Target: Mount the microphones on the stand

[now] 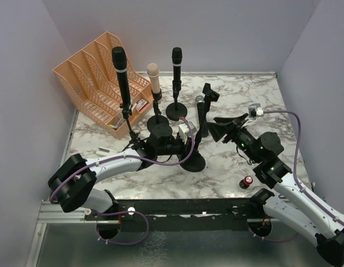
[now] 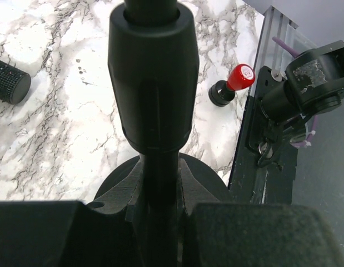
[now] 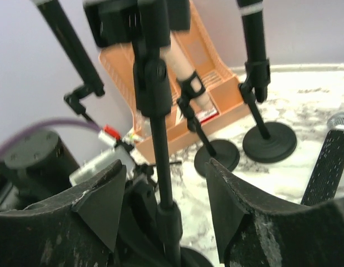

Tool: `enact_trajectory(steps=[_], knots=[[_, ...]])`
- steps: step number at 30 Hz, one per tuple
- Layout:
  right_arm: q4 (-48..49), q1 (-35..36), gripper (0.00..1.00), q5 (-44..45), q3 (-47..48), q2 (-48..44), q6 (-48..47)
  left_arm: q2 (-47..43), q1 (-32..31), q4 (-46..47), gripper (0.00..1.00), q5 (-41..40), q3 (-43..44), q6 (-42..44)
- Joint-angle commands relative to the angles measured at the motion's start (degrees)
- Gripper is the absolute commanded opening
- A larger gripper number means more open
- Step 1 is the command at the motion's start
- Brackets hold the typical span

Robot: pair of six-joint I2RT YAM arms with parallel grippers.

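Note:
Three microphones stand clipped upright in stands at the back: an all-black one [image 1: 120,67], a peach-pink one [image 1: 154,76] and another black one [image 1: 177,62]. The fourth stand [image 1: 202,119] is in the middle with an empty clip [image 1: 209,92] on top. The black microphone with the silver mesh head [image 3: 327,161] lies on the table behind it; its head shows in the top view [image 1: 199,99]. My left gripper [image 2: 158,189] is shut on this stand's pole [image 2: 152,78] above its round base [image 1: 193,162]. My right gripper [image 3: 166,169] is open, with the pole [image 3: 159,144] just ahead of its fingertips, untouched.
A small red-topped black knob-like thing stands on the marble table [image 1: 260,100] near the right arm's base; it also shows in the left wrist view [image 2: 235,83]. An orange file organizer [image 1: 99,78] fills the back left corner. Walls close the sides and back.

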Motion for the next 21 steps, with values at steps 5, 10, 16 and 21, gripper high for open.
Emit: enact_trajectory(steps=[5,10,16,21], knots=[[0.15,-0.03,0.64,-11.38,-5.17,-0.78,-0.40,-1.27,-0.17,2.54,0.00,0.70,2.36,-0.40],[1.13,-0.11,0.62,-14.93,-4.48,4.60,0.58,-2.09,-0.17,2.56,0.00,2.00,2.62,-0.14],[3.27,-0.06,0.49,-18.21,-4.78,7.91,1.43,-2.85,-0.17,2.53,0.00,3.27,2.73,-0.23],[7.61,-0.06,0.47,-15.33,-7.26,6.89,4.89,-2.85,-0.22,2.53,0.00,1.40,2.84,-0.84]])
